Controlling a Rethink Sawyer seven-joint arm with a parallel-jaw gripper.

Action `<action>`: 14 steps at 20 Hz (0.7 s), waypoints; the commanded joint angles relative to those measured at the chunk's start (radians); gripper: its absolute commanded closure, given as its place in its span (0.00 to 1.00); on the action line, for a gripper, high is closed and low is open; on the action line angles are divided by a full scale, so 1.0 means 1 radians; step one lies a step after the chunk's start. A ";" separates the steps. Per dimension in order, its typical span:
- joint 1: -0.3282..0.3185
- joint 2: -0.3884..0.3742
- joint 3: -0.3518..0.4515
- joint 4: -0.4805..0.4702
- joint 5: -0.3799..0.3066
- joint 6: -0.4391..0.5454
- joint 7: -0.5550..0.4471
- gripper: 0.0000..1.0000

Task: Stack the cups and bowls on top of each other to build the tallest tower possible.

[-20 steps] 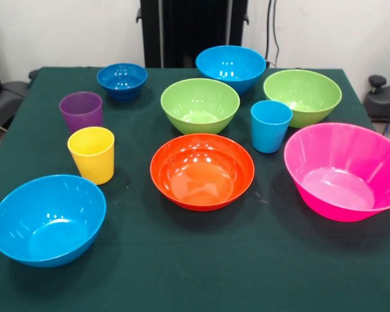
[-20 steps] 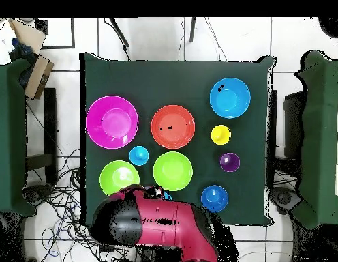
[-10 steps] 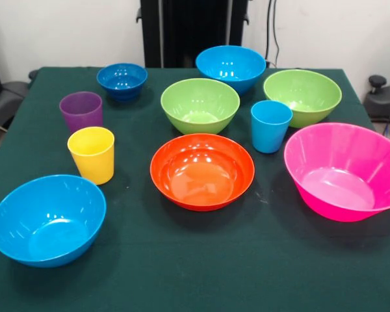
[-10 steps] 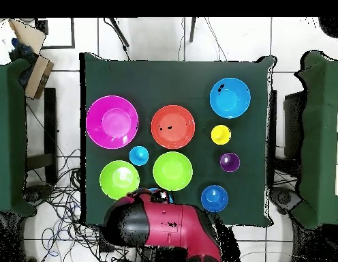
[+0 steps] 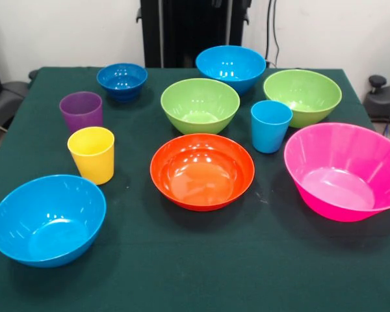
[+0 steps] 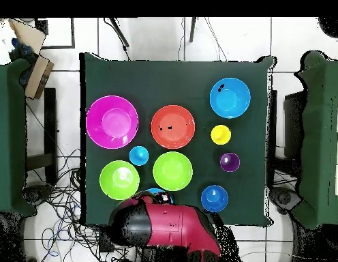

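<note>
Claw hidden: neither view shows it, so I cannot tell whether it is released or clenched; only my red and black arm (image 6: 165, 225) shows, over the table's (image 5: 195, 273) edge and partly above one light blue bowl (image 5: 231, 67). Every piece stands apart, upright, unstacked. The orange bowl (image 5: 202, 170) sits mid-table between the yellow cup (image 5: 91, 154) and pink bowl (image 5: 343, 170). The light blue cup (image 5: 271, 125) stands between two lime green bowls (image 5: 200, 104). The purple cup (image 5: 81, 111) is near the dark blue bowl (image 5: 122, 80)
</note>
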 commanded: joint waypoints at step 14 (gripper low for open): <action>-0.075 0.187 0.053 0.064 -0.108 -0.188 0.077 0.00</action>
